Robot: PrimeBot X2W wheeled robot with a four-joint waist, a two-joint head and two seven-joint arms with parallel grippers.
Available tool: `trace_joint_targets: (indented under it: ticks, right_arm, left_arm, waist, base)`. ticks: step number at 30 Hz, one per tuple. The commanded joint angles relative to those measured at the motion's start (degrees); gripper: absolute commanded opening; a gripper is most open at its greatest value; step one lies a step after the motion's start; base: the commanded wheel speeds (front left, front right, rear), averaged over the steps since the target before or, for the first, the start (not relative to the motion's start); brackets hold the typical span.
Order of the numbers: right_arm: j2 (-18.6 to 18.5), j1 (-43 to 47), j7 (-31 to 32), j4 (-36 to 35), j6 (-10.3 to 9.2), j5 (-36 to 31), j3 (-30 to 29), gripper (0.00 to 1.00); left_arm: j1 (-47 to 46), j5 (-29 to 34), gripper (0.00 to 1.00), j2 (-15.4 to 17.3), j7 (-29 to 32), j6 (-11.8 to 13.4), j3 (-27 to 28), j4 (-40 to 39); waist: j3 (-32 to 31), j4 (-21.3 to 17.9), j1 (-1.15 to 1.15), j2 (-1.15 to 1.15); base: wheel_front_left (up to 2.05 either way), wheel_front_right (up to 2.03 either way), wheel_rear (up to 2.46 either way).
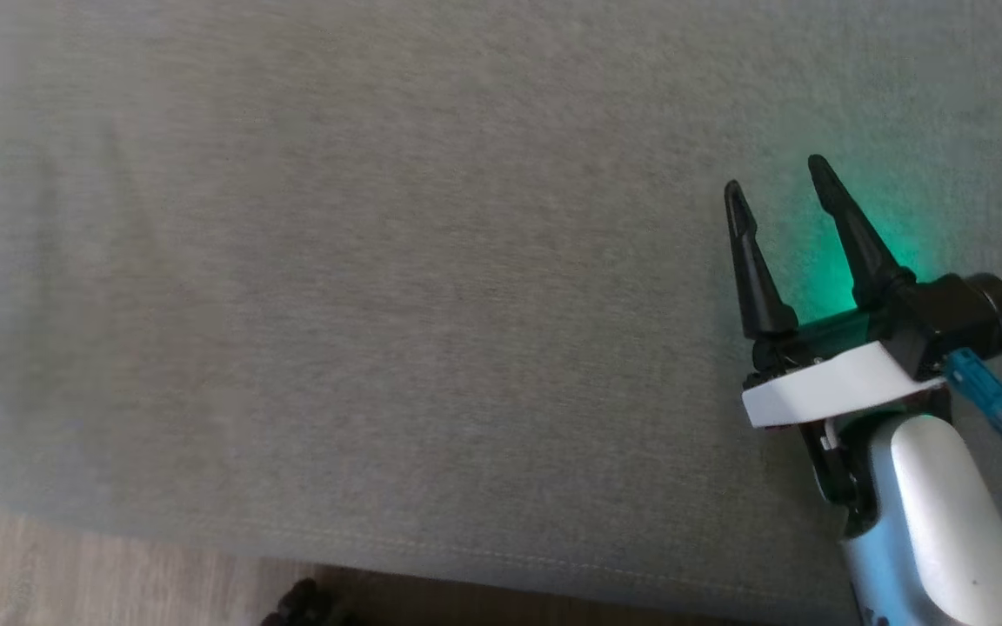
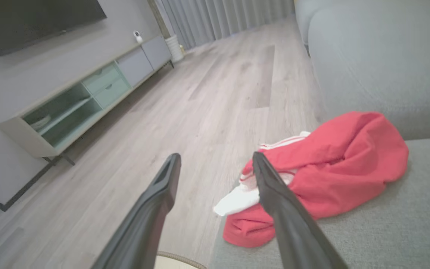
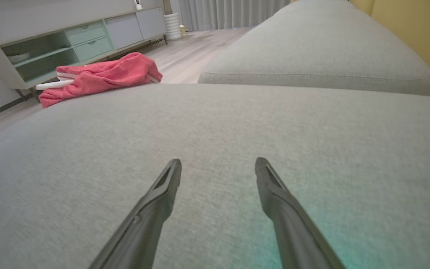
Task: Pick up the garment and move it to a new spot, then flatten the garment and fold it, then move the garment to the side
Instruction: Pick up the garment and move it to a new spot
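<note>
Though left hand (image 2: 216, 154) and right hand (image 1: 775, 174) are spread, empty, a left finger (image 2: 286, 216) covers part of the garment (image 2: 334, 168).

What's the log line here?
garment: crumpled at sofa edge, untouched | left claw: open, aimed at garment | right claw: open over sofa

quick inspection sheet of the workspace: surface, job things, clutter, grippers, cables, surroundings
surface: grey sofa cushion, bare fabric
job's things: red and white garment crumpled at the cushion's edge by the floor, not yet picked up
clutter: nothing seen
grippers: left gripper open, pointing toward the garment, holding nothing; right gripper open over the cushion, holding nothing
cables: blue plug with black cable at the right wrist
surroundings: wooden floor, TV cabinet, grey curtains
</note>
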Motion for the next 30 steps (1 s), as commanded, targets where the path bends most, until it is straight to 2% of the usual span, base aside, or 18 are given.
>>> trace_joint_targets:
  ticks: [1,6,11,16,22,24,25,27,28,30]
  right_arm:
    - [0.03,-0.30,-0.15,-2.82,0.37,-0.51,1.67,1.00]
    - [0.03,-0.67,-0.23,-5.36,0.37,-1.10,2.31,1.00]
    - [0.03,-0.75,-0.72,-7.65,0.37,-0.88,3.02,1.00]
    - [0.03,0.02,-1.44,-8.76,0.37,-1.08,3.60,1.00]
    - [0.03,0.86,-1.73,-10.68,0.37,-1.79,3.25,1.00]
    - [0.03,0.96,-1.86,-10.88,0.37,-1.66,3.32,1.00]
    - [0.03,0.96,-1.98,-10.93,0.37,-1.54,3.35,1.00]
    - [0.03,0.92,-2.21,-10.84,0.37,-1.31,3.43,1.00]
    - [0.03,0.87,-2.33,-10.74,0.37,-1.20,3.47,1.00]
    - [0.03,0.73,-2.56,-10.52,0.37,-1.01,3.42,1.00]
  left_arm:
    - [-2.67,0.90,1.00,4.23,0.88,-0.10,0.76,1.15]
    - [-9.41,0.40,1.00,4.13,2.25,-1.10,0.03,7.58]
    - [-14.52,-1.33,1.00,4.51,3.72,-4.32,-0.34,12.61]
    - [-17.88,-1.42,1.00,5.67,6.01,-4.60,-0.71,15.73]
    - [-21.27,-2.53,1.00,5.85,13.66,-3.75,-0.43,20.75]
    - [-21.78,-2.97,0.69,5.92,15.86,-3.87,-0.41,21.90]
    - [-21.96,-3.07,0.47,6.08,16.25,-3.85,-0.42,22.12]
    - [-22.08,-3.34,0.29,6.32,16.93,-3.92,-0.42,22.62]
    - [-22.08,-3.43,0.02,6.45,17.04,-3.95,-0.45,22.78]
    - [-22.02,-3.54,0.00,6.76,17.02,-4.06,-0.58,23.13]
  waist:
    - [5.55,-5.03,-0.02,0.00]
    - [8.68,-7.31,-0.02,0.00]
    - [10.40,-9.69,-0.02,0.00]
    - [10.89,-11.26,-0.02,0.00]
    - [11.90,-12.29,-0.02,0.00]
    - [11.96,-12.65,-0.02,0.00]
    - [11.96,-12.84,-0.02,0.00]
    - [11.84,-13.17,-0.02,0.00]
    - [11.76,-13.32,-0.02,0.00]
    - [11.60,-13.52,-0.02,0.00]
  base:
    - [0.00,0.00,0.00]
    - [0.00,0.00,0.00]
    - [0.00,0.00,0.00]
    - [0.00,0.00,0.00]
    - [0.00,0.00,0.00]
    - [0.00,0.00,0.00]
    - [0.00,0.00,0.00]
    - [0.00,0.00,0.00]
    - [0.00,0.00,0.00]
    - [0.00,0.00,0.00]
